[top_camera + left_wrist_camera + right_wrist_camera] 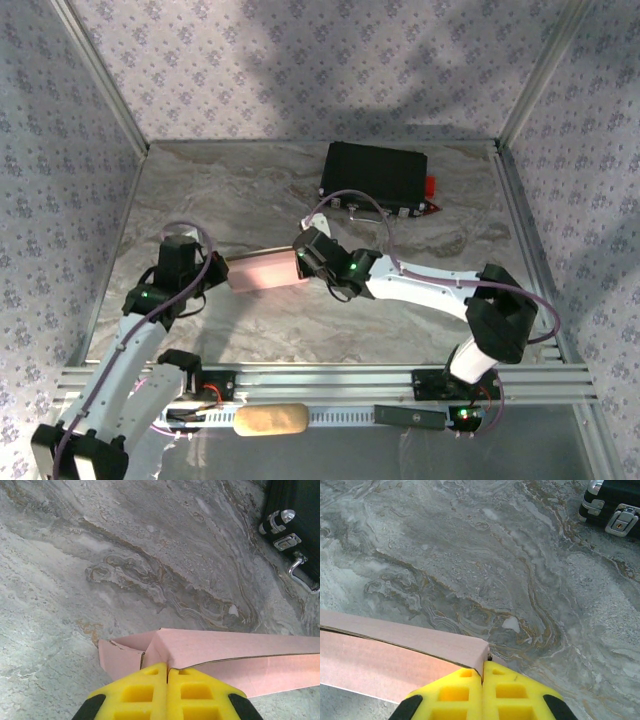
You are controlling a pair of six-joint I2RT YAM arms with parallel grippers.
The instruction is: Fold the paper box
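1. As the overhead camera looks down, the box (pixel 265 270) sits mid-frame, a pink strip whose long axis runs left to right, rising slightly toward the right. The left gripper (pixel 218 270) meets its left end and the right gripper (pixel 303 262) its right end. The box therefore spans the gap between them, and neither arm is nearer. A black case (pixel 375 175) rests in the upper right of the marble table (pixel 200 190), well apart from the box.

2. From the left wrist, two yellow fingers (pixel 142 692) fill the bottom centre, pressed together with no gap. The box (pixel 235 652) begins at their tips and stretches off the right edge, with a short flap poking out to the lower left. A corner of card appears nipped in the seam between the fingers, so this gripper looks clenched on the box's end. The case's latches and handle show in the upper right corner.

3. From the right wrist, the yellow fingers (pixel 512 692) are likewise pressed tight at bottom centre. The box (pixel 395 652) leaves their tips and runs off the left edge, and its end seems pinched in the same way. The case shows in the upper right corner.

4. Judging from this, the next move depends on the box lying lengthwise between two clenched grippers. Pulling along that axis would likely strain the thin card.
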